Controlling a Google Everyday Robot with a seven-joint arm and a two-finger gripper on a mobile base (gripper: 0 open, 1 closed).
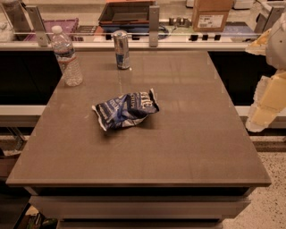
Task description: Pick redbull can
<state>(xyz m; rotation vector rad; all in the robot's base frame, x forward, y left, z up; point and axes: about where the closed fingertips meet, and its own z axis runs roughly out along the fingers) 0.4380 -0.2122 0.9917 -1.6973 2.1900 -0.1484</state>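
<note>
Aside, pincer (263, 109) beyond table (187, 134) edge

Lab-like workroom: table (187, 134), tray (127, 13), cardboard box (210, 15); tool (261, 117) at right

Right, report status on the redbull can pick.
Gripper off right edge of table. Redbull can upright at far side, untouched. Snack bag mid-table, water bottle left of can.
</note>
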